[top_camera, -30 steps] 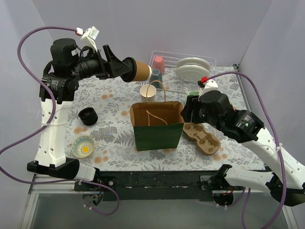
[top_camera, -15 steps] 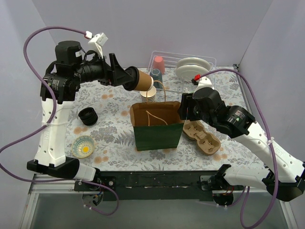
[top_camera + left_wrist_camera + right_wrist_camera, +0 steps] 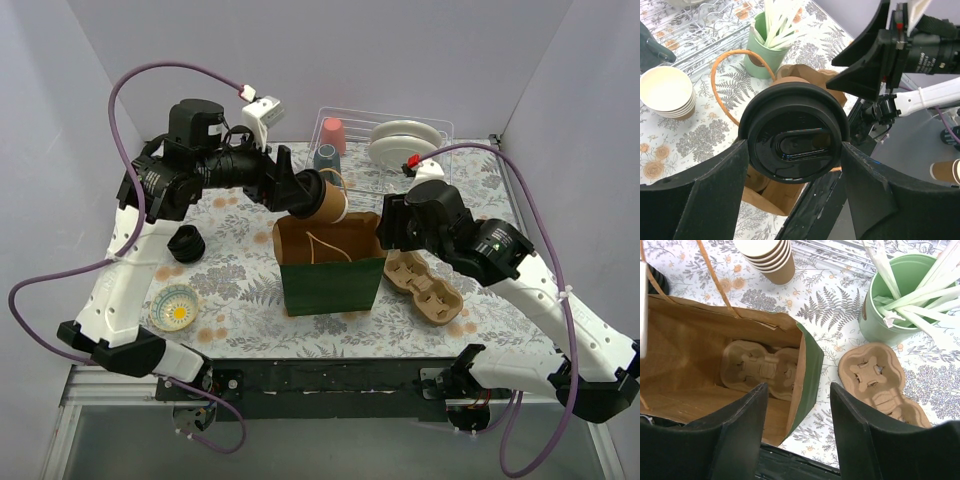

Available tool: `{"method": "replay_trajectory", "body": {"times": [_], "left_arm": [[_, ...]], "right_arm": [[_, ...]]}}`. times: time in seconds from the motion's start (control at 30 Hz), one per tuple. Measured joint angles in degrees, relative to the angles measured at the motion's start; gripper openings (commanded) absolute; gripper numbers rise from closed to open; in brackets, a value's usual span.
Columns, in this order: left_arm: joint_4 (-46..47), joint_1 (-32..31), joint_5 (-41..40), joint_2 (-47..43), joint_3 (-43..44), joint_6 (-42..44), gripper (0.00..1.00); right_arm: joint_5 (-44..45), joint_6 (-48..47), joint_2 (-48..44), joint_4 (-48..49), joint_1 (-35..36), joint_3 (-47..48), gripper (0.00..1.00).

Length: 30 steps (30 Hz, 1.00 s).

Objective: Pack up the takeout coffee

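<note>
The takeout coffee (image 3: pixel 330 204), a tan cup with a black lid (image 3: pixel 794 137), is held tilted in my left gripper (image 3: pixel 316 196), which is shut on its sides. It hangs just above the back rim of the open green paper bag (image 3: pixel 330 282). In the left wrist view the lid fills the space between the fingers (image 3: pixel 705 195). My right gripper (image 3: pixel 386 230) is open and straddles the bag's right wall (image 3: pixel 812 365). A pulp cup carrier (image 3: pixel 760 367) lies on the bag's floor.
A second pulp carrier (image 3: pixel 428 287) lies right of the bag. A green holder of straws (image 3: pixel 895 295) and a stack of lidless cups (image 3: pixel 767 255) stand behind it. A loose black piece (image 3: pixel 184 243) and a bowl (image 3: pixel 175 306) sit at left. A dish rack (image 3: pixel 390 150) is at the back.
My left arm has carried the cup right and down, from high at the back left to just over the bag's back rim. My right gripper has stayed at the bag's right wall.
</note>
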Motion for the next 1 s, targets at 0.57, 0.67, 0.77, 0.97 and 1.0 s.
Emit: {"method": "replay_trajectory", "body": {"times": [0.57,0.67,0.77,0.97,1.0], "left_arm": [[-3.45,-3.10,-6.25,-2.56,-5.53,5.11,0.00],[-3.85,-3.17,-7.17,-3.15,-5.49,5.75,0.00],[-5.66,-3.34,-7.43,-3.23,-3.98,6.56,0.00],[-5.99,-3.93,-7.28,-3.21,1.73,7.02,0.00],[-5.68,-4.04,-7.23,-3.63,1.81,7.04,0.00]], "right_arm": [[-2.75,-2.71,1.68,8.76,-0.98,-6.64,0.01],[-3.32,-3.48,0.42,12.90,-0.98,-9.29,0.01],[-3.56,-4.59,-5.29,19.58,-0.98,-16.52,0.01],[-3.30,-5.27,-13.49,25.40,-0.98,-21.29,0.01],[-3.32,-5.25,-13.97,27.02,-0.98,-21.68,0.01]]}}
